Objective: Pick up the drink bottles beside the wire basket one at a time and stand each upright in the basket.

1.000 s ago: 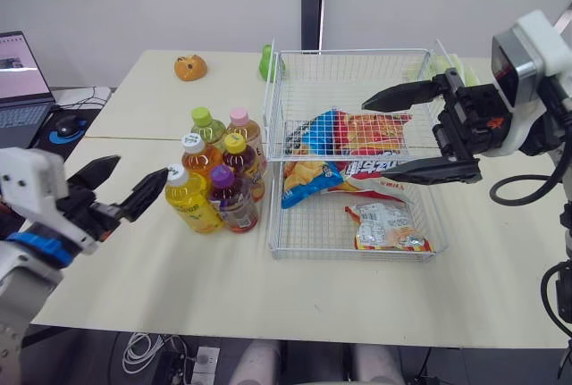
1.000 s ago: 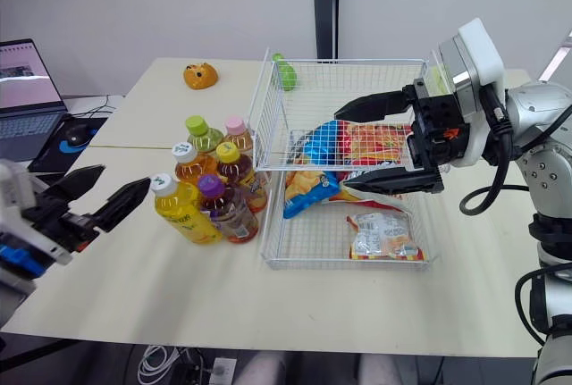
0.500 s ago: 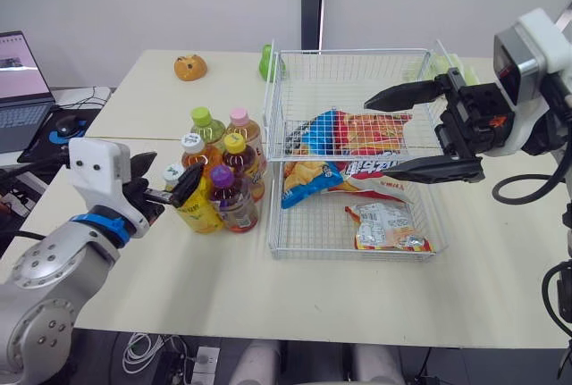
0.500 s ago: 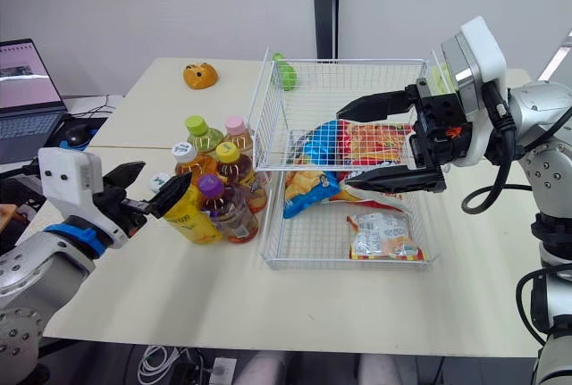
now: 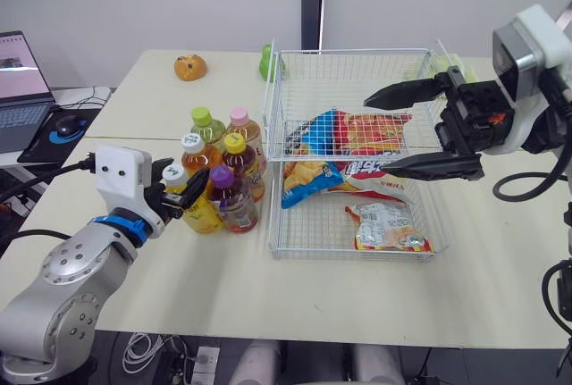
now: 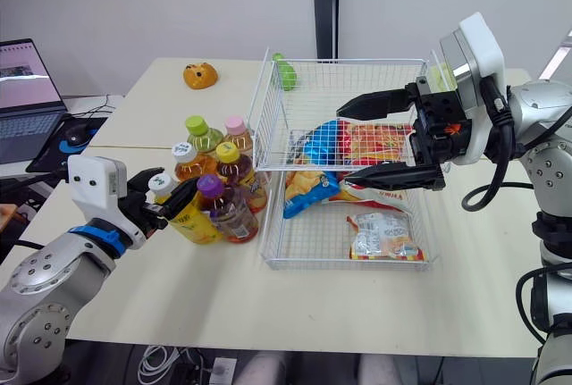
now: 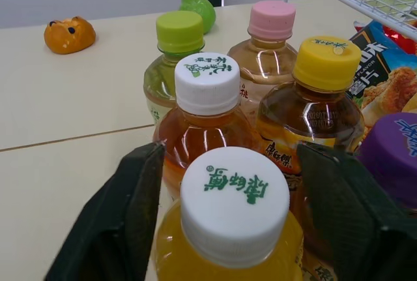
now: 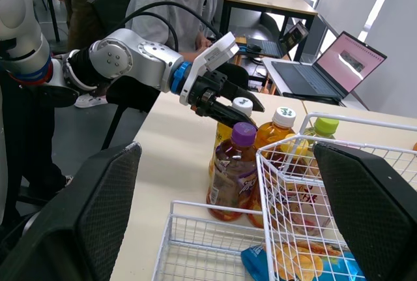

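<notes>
Table point(image 5: 134, 112): yellow bottle point(image 7: 233, 206) inside open left end effector point(image 7: 229, 154).

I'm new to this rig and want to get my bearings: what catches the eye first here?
The left claw stands open on either side of the top of the yellow bottle, the nearest of six bottles huddled left of the wire basket. Over the basket, the right claw hangs wide open above bright snack bags lying inside.

The room is bright, with even light from above; shadows on the pale tabletop point(image 5: 375, 300) are soft and faint.
</notes>
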